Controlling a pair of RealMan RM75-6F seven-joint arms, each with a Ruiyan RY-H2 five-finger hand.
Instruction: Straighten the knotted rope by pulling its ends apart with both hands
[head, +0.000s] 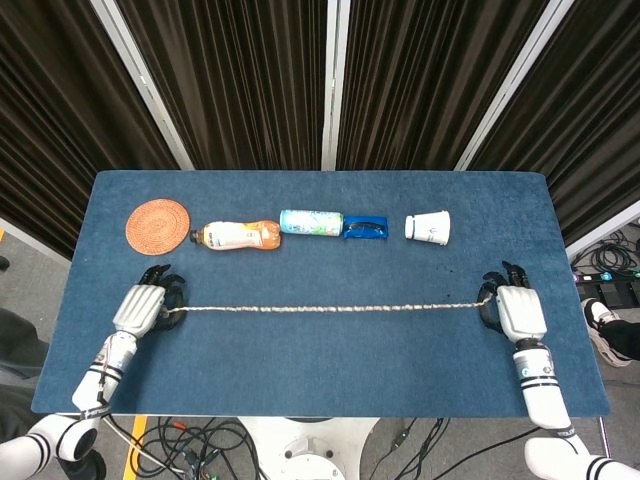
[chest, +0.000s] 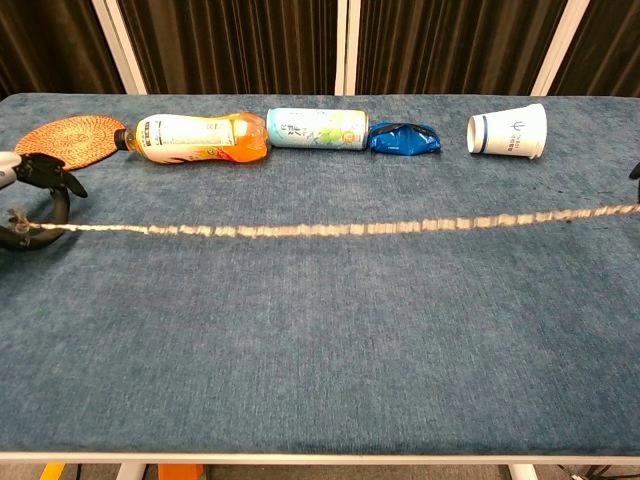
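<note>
The pale twisted rope (head: 330, 309) runs in a straight taut line across the blue table, with no knot visible along it; in the chest view the rope (chest: 330, 228) looks blurred. My left hand (head: 142, 307) grips its left end near the table's left side, and this left hand (chest: 28, 205) shows at the chest view's left edge with dark fingers curled around the rope. My right hand (head: 512, 311) grips the other end near the right side; the chest view shows only a sliver of it at the right edge.
Along the back lie a woven round coaster (head: 158, 227), an orange-drink bottle (head: 237, 235) on its side, a can (head: 311, 222) on its side, a blue packet (head: 365, 227) and a tipped paper cup (head: 428, 227). The table's front edge (head: 320, 412) is near.
</note>
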